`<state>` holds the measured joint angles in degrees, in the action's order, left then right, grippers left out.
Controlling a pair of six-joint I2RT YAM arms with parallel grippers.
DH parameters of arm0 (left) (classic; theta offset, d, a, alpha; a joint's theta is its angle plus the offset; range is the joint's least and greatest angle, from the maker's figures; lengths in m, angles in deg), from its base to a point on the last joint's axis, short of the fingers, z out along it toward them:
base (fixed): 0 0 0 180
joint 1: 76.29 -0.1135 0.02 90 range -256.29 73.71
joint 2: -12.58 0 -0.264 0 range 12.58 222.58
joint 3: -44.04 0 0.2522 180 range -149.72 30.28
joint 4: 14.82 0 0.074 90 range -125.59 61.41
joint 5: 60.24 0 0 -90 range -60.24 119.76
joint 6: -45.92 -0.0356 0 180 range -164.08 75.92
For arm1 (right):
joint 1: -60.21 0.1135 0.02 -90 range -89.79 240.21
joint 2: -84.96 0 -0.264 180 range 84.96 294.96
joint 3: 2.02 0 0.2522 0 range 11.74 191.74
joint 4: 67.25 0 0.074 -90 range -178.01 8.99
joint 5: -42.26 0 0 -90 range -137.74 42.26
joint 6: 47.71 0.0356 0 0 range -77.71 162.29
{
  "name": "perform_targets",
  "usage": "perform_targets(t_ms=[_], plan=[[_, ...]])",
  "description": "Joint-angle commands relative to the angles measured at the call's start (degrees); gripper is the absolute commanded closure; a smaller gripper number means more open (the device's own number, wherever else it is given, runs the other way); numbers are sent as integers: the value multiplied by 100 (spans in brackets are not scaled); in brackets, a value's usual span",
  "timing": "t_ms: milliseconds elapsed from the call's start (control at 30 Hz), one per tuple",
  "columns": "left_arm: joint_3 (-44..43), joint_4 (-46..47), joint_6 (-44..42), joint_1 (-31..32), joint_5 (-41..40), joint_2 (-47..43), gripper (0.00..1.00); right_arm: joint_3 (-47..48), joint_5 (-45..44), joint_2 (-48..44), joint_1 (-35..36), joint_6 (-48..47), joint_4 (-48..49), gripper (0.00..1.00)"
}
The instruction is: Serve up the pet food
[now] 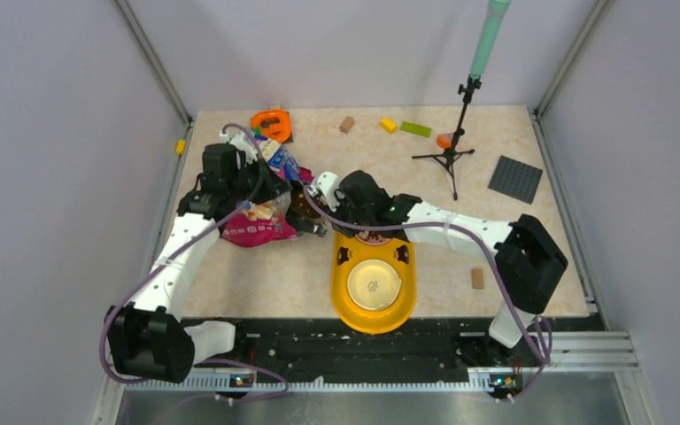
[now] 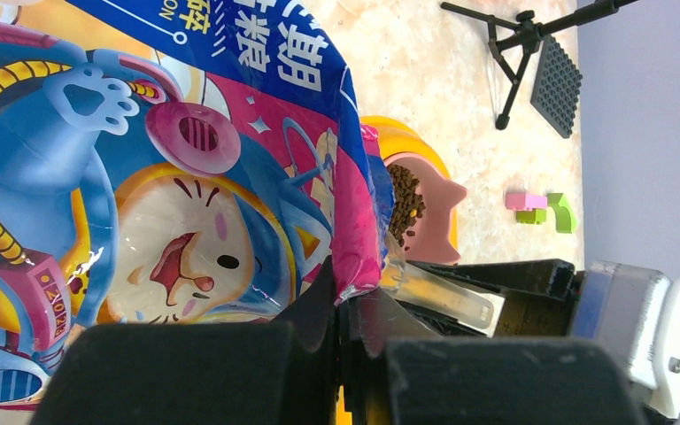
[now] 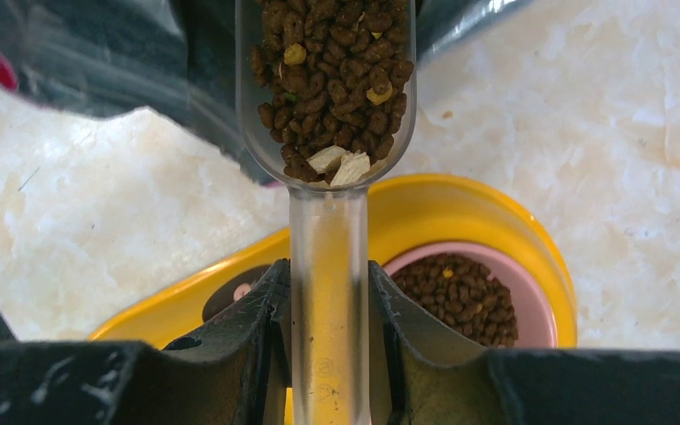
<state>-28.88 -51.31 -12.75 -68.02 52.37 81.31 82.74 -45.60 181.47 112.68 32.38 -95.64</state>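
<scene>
Two legible bag [image 2: 186,177] characters: 期, 粮

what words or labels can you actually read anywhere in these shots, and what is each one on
"期" and "粮": large white characters on the blue band of the glossy magenta-and-blue cartoon bag, left wrist view; the characters beside them are cut off.
"ON": a letter fragment at the frame's top edge, same bag.
Bag print in the top view: too small to read.
Clear plastic scoop and yellow feeder tray: no legible text.
</scene>
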Motion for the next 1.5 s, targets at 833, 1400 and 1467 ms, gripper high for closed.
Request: perform_targets(t_ms=[833,1400,1467], plan=[[-417,211,-127,-54,226,-141,100,-706,-537,-560,260,-167,952,100],[-488,120,-162,-133,290,-99,100,-971,-411,-1771,308,-394,-58,100],[-513,138,-140,-150,272,-97,100,-1010,-403,-1949,308,-360,-330,100]])
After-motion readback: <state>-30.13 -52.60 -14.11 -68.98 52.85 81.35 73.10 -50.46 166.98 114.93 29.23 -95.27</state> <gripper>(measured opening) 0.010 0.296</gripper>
